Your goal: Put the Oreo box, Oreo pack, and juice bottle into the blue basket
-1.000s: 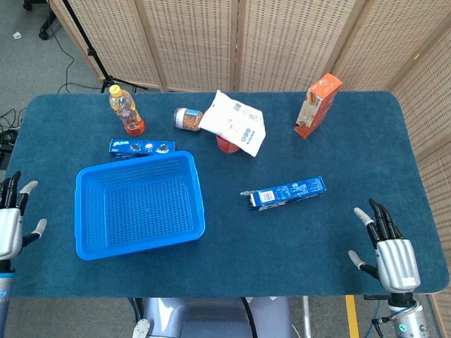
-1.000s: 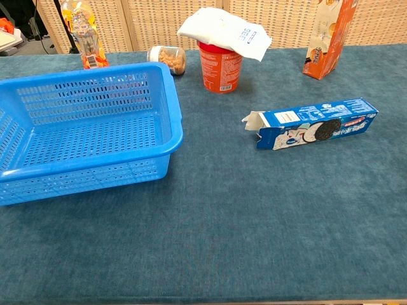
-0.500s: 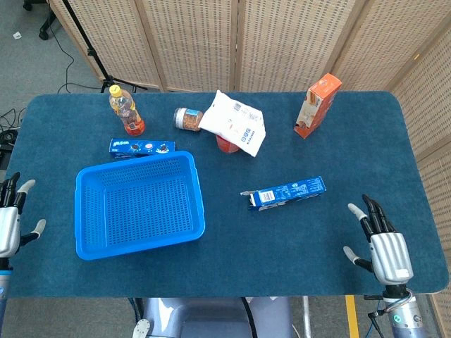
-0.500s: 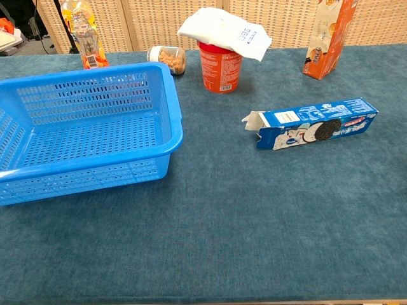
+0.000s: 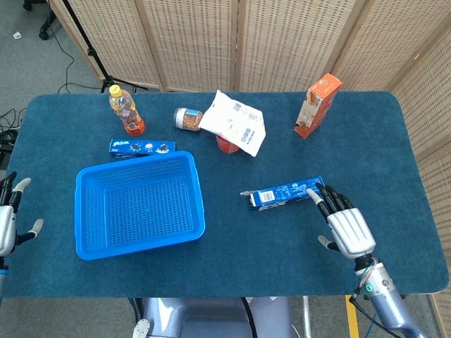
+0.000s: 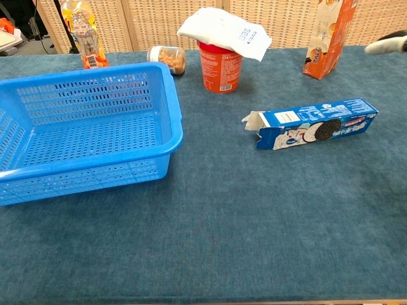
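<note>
The blue Oreo box [image 5: 283, 193] [image 6: 311, 124] lies flat right of centre, its left flap open. My right hand [image 5: 344, 225] hovers just right of and in front of it, open, fingertips near the box's right end; one fingertip shows at the chest view's right edge [image 6: 388, 44]. The blue basket [image 5: 138, 205] [image 6: 82, 136] stands empty on the left. Behind it lies the small Oreo pack [image 5: 141, 146]. The juice bottle [image 5: 125, 110] [image 6: 83, 35] stands upright at the back left. My left hand [image 5: 8, 218] is open at the table's left edge.
A red cup [image 6: 220, 65] under a white bag [image 5: 234, 124] stands at back centre, a jar [image 5: 187, 119] lying beside it. An orange carton [image 5: 316, 105] stands at the back right.
My right hand has moved forward and left from the table's front right corner up to the Oreo box's right end. The left hand has stayed about where it was. Nothing else moved.
</note>
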`<state>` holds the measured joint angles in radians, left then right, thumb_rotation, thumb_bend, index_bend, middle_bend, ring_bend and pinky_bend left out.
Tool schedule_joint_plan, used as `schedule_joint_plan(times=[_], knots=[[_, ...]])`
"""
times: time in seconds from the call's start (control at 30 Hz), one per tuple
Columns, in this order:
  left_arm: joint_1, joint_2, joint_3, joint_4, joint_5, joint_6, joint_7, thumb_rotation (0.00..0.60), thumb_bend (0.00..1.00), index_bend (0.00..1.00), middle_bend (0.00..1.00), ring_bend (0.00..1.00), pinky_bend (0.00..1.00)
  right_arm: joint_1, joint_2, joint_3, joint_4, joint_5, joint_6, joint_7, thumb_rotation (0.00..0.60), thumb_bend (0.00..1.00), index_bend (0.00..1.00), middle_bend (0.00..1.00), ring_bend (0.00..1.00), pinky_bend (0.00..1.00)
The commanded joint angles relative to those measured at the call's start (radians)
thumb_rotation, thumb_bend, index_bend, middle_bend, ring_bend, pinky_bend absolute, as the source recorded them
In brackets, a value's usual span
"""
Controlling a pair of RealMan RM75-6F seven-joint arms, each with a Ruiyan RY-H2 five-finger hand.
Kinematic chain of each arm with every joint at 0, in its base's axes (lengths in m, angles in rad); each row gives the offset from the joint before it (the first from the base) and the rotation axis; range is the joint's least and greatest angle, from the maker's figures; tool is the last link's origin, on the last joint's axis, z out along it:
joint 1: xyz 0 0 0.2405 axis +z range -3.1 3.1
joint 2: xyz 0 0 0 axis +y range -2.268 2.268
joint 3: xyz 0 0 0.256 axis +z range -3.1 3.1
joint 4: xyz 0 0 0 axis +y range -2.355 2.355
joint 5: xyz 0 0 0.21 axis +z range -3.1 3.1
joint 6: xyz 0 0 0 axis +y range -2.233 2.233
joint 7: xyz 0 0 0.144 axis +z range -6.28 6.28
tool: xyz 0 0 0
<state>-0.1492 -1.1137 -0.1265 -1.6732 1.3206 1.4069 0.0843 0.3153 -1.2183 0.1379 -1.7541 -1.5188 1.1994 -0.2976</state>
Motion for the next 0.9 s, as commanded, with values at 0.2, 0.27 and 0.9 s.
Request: schedule_joint_plan(times=[0.2,0.27,0.9], knots=[[-0.004,0.009,-0.003,0.004,-0.015,-0.017,-0.021,0.6,0.27,0.03,0.0,0.0,0.05,0.095,-0.018,0.041,0.05,0.093,-0.111,-0.051,0.6,0.18,0.0,0.0,0.0,0.17],[-0.004,0.009,-0.003,0.005,-0.017,-0.02,-0.025,0.6,0.27,0.03,0.0,0.0,0.05,0.114,-0.025,0.052,0.063,0.111,-0.128,-0.046,0.6,0.18,0.0,0.0,0.0,0.17],[-0.014,0.012,0.003,0.011,-0.034,-0.051,-0.034,0.6,0.27,0.03,0.0,0.0,0.05,0.29,-0.151,0.07,0.308,0.238,-0.332,0.046,0.6,0.18,0.0,0.0,0.0,0.17]])
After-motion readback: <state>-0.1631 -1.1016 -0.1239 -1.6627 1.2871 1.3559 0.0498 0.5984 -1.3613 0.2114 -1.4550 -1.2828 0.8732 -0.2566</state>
